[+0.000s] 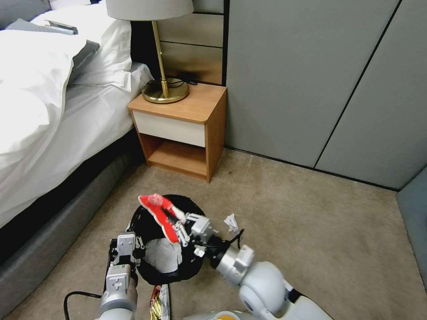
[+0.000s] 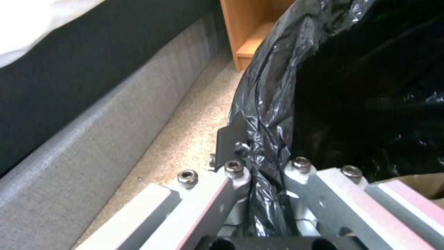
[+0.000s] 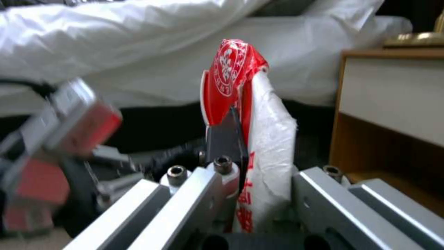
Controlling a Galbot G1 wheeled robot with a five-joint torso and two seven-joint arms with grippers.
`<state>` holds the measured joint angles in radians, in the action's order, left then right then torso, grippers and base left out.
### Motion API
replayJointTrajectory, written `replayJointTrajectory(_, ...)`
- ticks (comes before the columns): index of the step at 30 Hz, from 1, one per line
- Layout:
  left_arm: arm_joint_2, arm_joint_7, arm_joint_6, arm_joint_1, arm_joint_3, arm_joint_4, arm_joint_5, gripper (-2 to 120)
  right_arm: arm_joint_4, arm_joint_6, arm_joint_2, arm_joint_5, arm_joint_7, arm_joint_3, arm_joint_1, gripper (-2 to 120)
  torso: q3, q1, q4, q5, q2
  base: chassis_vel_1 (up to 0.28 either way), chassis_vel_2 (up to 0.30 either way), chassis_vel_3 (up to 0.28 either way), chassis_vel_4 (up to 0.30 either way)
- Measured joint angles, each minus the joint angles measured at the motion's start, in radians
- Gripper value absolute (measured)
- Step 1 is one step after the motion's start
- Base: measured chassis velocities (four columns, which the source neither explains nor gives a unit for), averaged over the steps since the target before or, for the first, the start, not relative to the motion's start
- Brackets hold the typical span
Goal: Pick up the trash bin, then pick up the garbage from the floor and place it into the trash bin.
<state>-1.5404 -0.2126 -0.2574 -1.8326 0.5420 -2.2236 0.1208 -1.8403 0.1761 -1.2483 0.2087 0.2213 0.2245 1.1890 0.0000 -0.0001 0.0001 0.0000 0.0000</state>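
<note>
The left hand (image 1: 135,242) is closed on the rim of the bin (image 1: 165,240) and holds it above the carpet floor (image 1: 311,222), near the bed (image 1: 44,133). The right hand (image 1: 180,226) grips a red-and-white packet (image 1: 159,214) over the bin's mouth. A white scrap (image 1: 231,221) lies on the floor beside the bin, and a shiny wrapper (image 1: 159,304) lies below it.

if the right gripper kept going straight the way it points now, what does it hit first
Probably the bed. The right gripper, shut on the red-and-white packet, points over the trash bin past the left gripper toward the bed's dark side; depth is unclear.
</note>
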Motion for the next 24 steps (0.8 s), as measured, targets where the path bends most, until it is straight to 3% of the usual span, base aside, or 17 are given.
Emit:
replayJointTrajectory(13, -0.006, 0.000, 0.000, -0.005, -0.011, -0.006, 0.012, 1, 0.108, 0.016, -0.016, -0.029, 0.006, 0.003, 0.001, 4, 0.000, 0.000, -0.0001, 0.0000, 0.000, 0.000, 0.000, 0.000, 0.000)
replayJointTrajectory(15, -0.005, 0.000, 0.000, -0.002, -0.010, -0.007, 0.012, 1, 0.109, 0.019, -0.012, -0.033, 0.009, 0.002, 0.011, 18, 0.000, 0.000, -0.0001, 0.0000, 0.000, 0.000, 0.000, 0.000, 0.000)
replayJointTrajectory(24, -0.003, 0.000, -0.001, 0.006, -0.006, -0.008, 0.008, 1, 0.092, 0.010, -0.005, -0.022, -0.003, -0.005, 0.025, 47, 0.000, 0.000, -0.0001, 0.0000, 0.000, 0.000, 0.000, 0.000, 0.000)
